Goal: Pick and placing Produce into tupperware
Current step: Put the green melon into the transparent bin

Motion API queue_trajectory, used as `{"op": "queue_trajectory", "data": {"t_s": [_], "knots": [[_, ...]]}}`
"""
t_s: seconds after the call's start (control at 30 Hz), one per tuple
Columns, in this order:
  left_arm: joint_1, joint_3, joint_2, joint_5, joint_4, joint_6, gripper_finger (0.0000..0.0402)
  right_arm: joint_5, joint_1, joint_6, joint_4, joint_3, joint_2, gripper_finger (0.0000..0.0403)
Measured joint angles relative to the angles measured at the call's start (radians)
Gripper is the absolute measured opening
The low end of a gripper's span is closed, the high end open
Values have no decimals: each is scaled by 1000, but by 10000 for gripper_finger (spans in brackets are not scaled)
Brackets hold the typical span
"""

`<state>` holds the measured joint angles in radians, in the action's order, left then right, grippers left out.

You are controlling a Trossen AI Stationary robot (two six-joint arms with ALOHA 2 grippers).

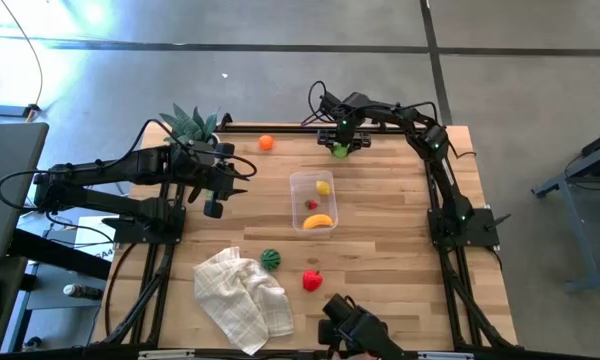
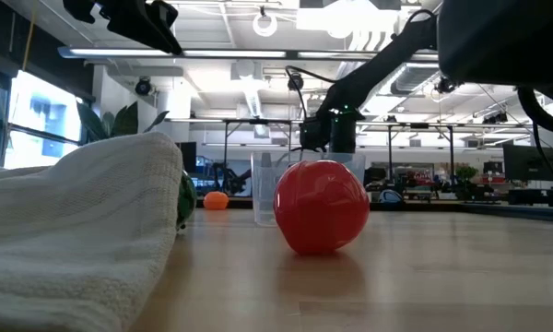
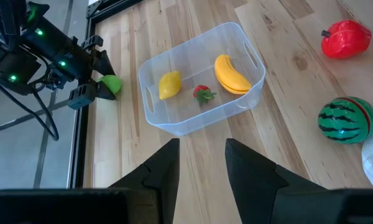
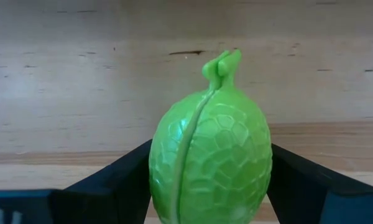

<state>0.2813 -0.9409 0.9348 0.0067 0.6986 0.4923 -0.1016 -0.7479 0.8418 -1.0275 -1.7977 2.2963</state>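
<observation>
right gripper (image 1: 339, 149) clamping green fruit (image 4: 210, 163) near tabletop's far edge, stem end pointing away from wrist, left gripper (image 3: 201, 163) hovering open beside tupperware (image 3: 202, 79)

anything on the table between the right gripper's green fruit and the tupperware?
No. In the high view only bare wood separates the green fruit, clamped in the right gripper, from the tupperware. The left wrist view shows the same gap empty.

Pale striped wood bench (image 1: 380, 250). In the clear tub (image 3: 248, 50): a yellow lemon (image 3: 169, 84), a yellow banana (image 3: 230, 74), a small red piece (image 3: 202, 93). A bright green scaly fruit (image 4: 210, 165) sits between the right pincer's (image 1: 340, 150) black fingers. Orange ball (image 1: 266, 143); dark-striped green melon (image 1: 270, 259); red pepper (image 1: 311, 281); white checked cloth (image 1: 242, 298).
</observation>
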Motion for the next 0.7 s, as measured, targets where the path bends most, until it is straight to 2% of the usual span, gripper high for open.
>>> {"op": "queue_trajectory", "data": {"t_s": [0.27, 0.53, 0.7], "knots": [[0, 0, 0, 0, 0, 0, 117, -2, 0, -6, 1, 0, 0, 257], [0, 0, 0, 0, 0, 0, 117, -5, -2, -8, 0, 0, 0, 222], [0, 0, 0, 0, 0, 0, 117, -5, -2, -8, 1, 0, -1, 219]]}}
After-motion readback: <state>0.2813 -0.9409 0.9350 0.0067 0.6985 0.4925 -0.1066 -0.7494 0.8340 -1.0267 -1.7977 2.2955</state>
